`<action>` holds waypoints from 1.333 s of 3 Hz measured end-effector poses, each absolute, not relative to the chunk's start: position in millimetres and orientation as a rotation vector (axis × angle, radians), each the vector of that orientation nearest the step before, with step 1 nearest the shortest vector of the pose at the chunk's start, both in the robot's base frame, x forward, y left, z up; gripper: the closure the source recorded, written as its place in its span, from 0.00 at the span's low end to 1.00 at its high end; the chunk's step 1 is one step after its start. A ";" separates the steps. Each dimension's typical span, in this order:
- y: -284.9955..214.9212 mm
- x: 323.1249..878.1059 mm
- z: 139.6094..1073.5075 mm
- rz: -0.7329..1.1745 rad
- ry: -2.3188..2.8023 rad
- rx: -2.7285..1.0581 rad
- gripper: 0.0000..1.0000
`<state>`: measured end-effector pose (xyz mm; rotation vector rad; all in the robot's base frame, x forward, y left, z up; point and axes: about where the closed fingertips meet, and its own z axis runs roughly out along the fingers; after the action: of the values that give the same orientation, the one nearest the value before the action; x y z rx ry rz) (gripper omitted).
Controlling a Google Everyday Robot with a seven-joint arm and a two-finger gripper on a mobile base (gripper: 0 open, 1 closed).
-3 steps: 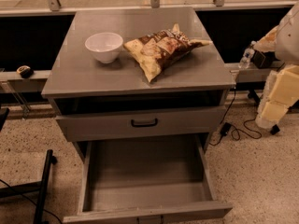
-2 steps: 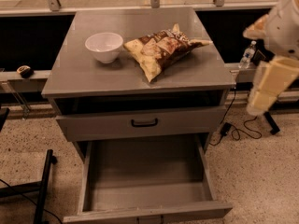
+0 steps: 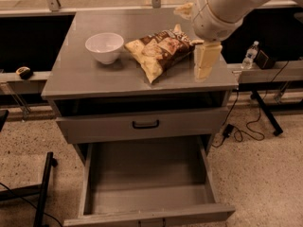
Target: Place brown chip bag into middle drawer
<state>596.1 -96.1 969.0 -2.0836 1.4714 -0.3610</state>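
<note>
The brown chip bag (image 3: 161,51) lies on the grey cabinet top (image 3: 94,79), dark brown with pale yellow ends, to the right of the white bowl (image 3: 105,46). The gripper (image 3: 207,63) hangs from the white arm (image 3: 222,8) that comes in from the upper right. It is over the right part of the cabinet top, just right of the bag. The middle drawer (image 3: 147,169) is pulled out below, with a bare grey floor and nothing in it. Above it is a shut drawer front with a black handle (image 3: 146,124).
A water bottle (image 3: 249,56) and a black box (image 3: 265,58) stand on a ledge to the right. Cables (image 3: 241,131) lie on the floor at the right. A black frame (image 3: 45,188) stands at the lower left. A small object (image 3: 23,72) sits on the left ledge.
The arm has swung left, from beside the cabinet's right edge to over the top, next to the bag. The bag, bowl and drawer have not moved.
</note>
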 end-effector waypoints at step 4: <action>-10.1 689.2 868.4 -0.219 1.251 -2.340 0.73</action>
<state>689.2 -10.1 868.4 -2.3403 1.2513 -0.2186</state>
